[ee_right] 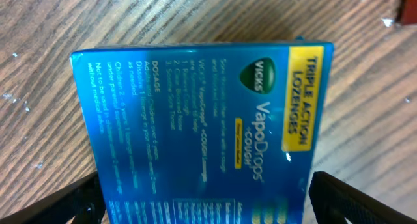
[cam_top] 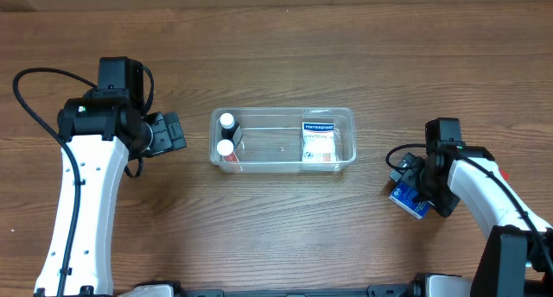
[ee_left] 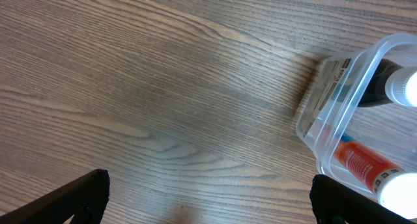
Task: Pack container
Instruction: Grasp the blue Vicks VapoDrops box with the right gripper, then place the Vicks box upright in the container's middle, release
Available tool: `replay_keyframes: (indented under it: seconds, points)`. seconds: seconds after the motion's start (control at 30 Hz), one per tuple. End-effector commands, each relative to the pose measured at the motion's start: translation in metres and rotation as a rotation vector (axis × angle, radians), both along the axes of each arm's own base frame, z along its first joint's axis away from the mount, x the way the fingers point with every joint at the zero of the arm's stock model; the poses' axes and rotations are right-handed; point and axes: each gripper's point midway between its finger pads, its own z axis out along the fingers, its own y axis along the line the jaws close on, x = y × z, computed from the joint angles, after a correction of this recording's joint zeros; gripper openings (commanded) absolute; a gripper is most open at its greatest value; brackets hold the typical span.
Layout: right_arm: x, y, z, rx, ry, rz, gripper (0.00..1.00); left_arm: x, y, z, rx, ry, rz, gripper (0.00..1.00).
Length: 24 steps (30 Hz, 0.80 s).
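Filling the right wrist view, a blue lozenge box [ee_right: 195, 120] sits between the right gripper [ee_right: 208, 204] fingers [ee_right: 71, 201]. They stand open at its two opposite sides, so the claw is not yet pinched on the box. Whether the box is clear of the wooden table [cam_top: 285, 236] cannot be told. From overhead, this pair lies at about 4 o'clock from the container [cam_top: 285, 112] and well apart from it.

That clear tub rests at the middle of the table. At its 9 o'clock end are two white-capped bottles [cam_top: 226, 133], close together. At its 3 o'clock end is a plaster box [cam_top: 319, 142]. The middle of the tub is bare.

At 9 o'clock from the tub, near its short wall but not touching, hangs the left gripper [ee_left: 208, 204]. Its claw is spread wide with nothing between the fingers, only bare wood beneath.

Packing looks well along: three things are inside. The lozenge box and a red item are the loose things in view, so what seems left is to carry them toward 10 o'clock and set them into the free middle. No lid shows anywhere.
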Motion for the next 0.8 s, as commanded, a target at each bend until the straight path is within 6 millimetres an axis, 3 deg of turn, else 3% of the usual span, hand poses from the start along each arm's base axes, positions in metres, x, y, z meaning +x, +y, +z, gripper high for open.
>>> replay_keyframes:
  seconds: [0.0, 0.13, 0.3, 0.4, 0.47, 0.6, 0.7, 0.77]
  points:
    - [0.000, -0.002, -0.002, -0.010, -0.005, 0.051, 1.00, 0.000, 0.001, -0.001, 0.002, 0.004, -0.015, 1.00]
    - [0.000, 0.001, -0.002, 0.012, -0.008, 0.053, 0.79, -0.001, 0.001, -0.001, 0.002, 0.005, -0.015, 1.00]
    - [0.000, 0.001, -0.002, 0.012, -0.008, 0.053, 0.62, -0.001, 0.001, -0.001, 0.002, 0.005, -0.015, 1.00]
    - [0.002, 0.001, 0.000, 0.013, -0.010, 0.053, 0.61, -0.001, 0.001, -0.001, 0.003, 0.005, -0.015, 1.00]
    - [0.009, 0.001, 0.012, 0.014, -0.019, 0.053, 0.62, -0.001, 0.001, -0.001, 0.002, 0.005, -0.015, 1.00]
    - [0.045, 0.015, 0.077, 0.065, -0.129, 0.099, 0.61, -0.001, 0.001, -0.001, 0.003, 0.005, -0.015, 1.00]
    - [0.072, 0.050, 0.149, 0.075, -0.270, 0.261, 0.56, 0.000, 0.001, -0.001, 0.002, 0.004, -0.015, 1.00]
    - [0.085, 0.092, 0.198, 0.083, -0.383, 0.407, 0.56, 0.000, 0.001, -0.001, 0.003, 0.002, -0.015, 1.00]
